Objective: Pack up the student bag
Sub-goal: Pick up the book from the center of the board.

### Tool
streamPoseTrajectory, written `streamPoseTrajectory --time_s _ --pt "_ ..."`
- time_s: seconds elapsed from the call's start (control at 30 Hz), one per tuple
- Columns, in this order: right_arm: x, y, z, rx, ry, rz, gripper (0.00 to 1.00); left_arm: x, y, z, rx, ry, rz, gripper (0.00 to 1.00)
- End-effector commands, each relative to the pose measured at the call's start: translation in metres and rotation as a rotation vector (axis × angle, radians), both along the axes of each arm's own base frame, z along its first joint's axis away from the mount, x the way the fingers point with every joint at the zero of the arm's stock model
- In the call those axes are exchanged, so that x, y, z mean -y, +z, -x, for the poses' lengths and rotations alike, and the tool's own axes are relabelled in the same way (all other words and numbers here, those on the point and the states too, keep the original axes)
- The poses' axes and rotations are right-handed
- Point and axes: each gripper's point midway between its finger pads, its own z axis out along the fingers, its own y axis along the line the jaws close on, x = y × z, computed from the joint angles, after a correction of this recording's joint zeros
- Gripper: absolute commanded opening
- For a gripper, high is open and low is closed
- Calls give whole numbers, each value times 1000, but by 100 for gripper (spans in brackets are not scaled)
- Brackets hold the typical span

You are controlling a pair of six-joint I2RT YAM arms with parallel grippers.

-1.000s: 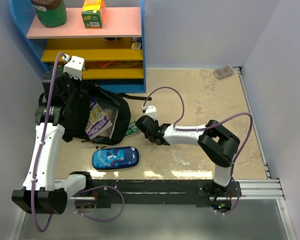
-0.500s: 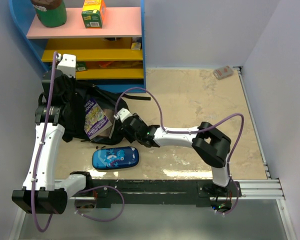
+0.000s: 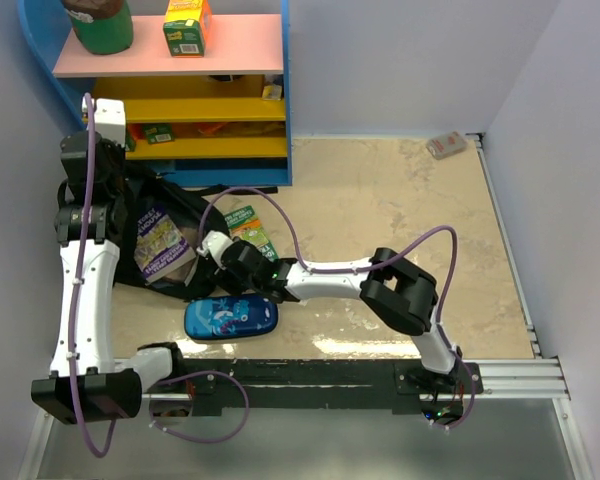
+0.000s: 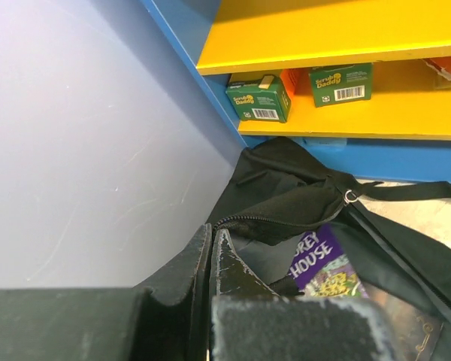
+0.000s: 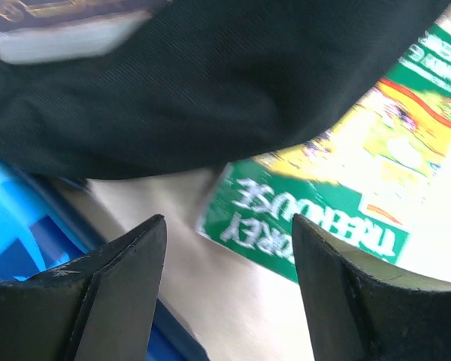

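Near edge: the base rail [image 3: 320,385] is running along the front of the table [image 3: 410,200]. Just beyond it the blue pencil case [image 3: 230,318] is lying flat, its long side parallel to the rail.

The right gripper [image 5: 229,222] is hovering low over the table just past the pencil case, jaws standing wide with nothing between them. Tight pocket here. In the wrist view the bag's black lower edge is filling the top of the gap. The pencil case's blue edge is sitting at lower left. A corner of the green book [image 5: 323,203] is showing from behind the fabric at right.

The student bag [image 4: 286,188] is slumping against the left wall [image 4: 75,150], mouth unzipped. A purple book [image 4: 323,263] is sticking up in the opening. The left gripper [image 4: 212,237] is pinching the zip rim, jaws pressed together on the fabric. It is close to the wall, with little room on that side.

The green book is lying flat just beside the bag's right side. Right of the right arm, bare tabletop is stretching out to the side wall.

Far: the blue shelf unit [image 3: 285,100] is closing off the far-left corner. A green box [image 4: 259,96] and a second green box [image 4: 342,83] are standing on the yellow shelf [image 4: 406,113] above the bag. A small packet [image 3: 446,145] is lying in the far-right corner.
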Motion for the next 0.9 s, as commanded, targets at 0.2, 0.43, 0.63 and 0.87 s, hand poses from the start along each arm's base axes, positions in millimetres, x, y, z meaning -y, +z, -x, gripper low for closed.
streamPoseTrajectory --time_s 0.2,0.43,0.63,0.87 --pt "-25 -19 -4 -55 -14 -80 68 17 73 0 278 -107 6 0" --pt "22 -53 -46 -26 -312 95 34 32 53 -5 231 -193 35 0" --pt "65 -71 -37 -46 -376 200 4 57 27 -14 165 -332 88 0" --pt "125 -68 -21 -91 -533 201 0 86 7 -18 109 -482 165 0"
